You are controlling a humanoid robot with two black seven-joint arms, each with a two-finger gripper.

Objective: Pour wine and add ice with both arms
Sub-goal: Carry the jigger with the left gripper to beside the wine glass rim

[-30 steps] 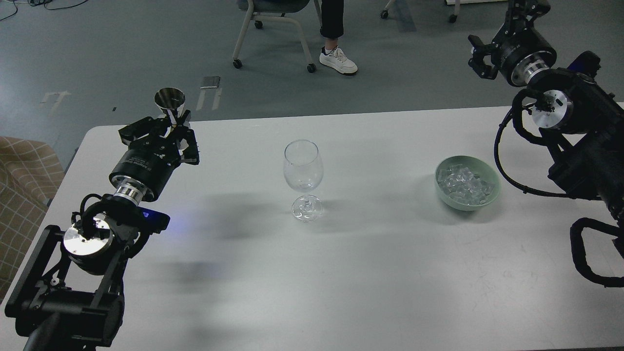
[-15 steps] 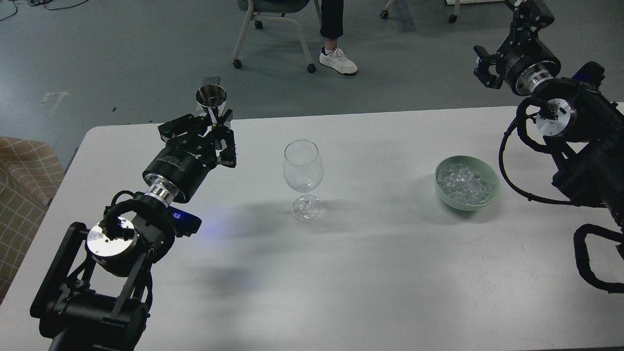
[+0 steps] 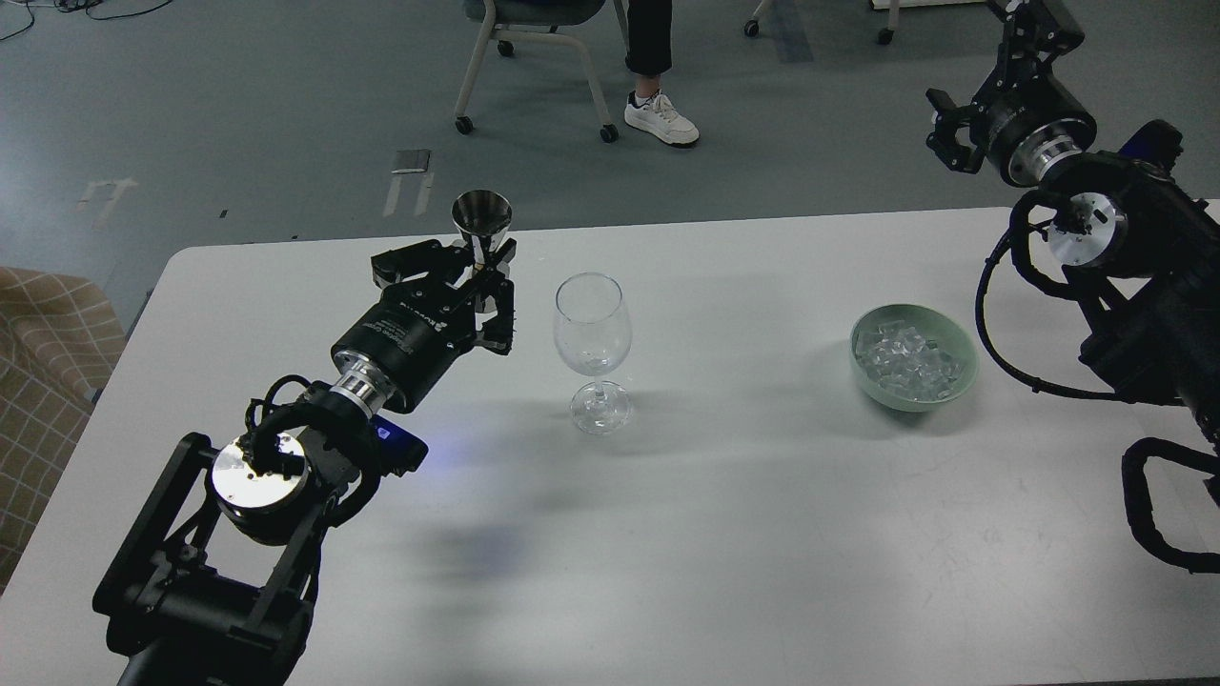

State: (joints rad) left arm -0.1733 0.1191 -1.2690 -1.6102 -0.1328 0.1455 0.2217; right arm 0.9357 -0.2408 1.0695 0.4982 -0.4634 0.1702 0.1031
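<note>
My left tool clenches a metal cup just beside the wine glass; my right tool is open and empty.

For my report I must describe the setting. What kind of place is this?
Probably a robotics lab or office test room, not a bar: a plain white table, a grey carpeted floor with a wheeled office chair, and a seated person's sneaker.
</note>
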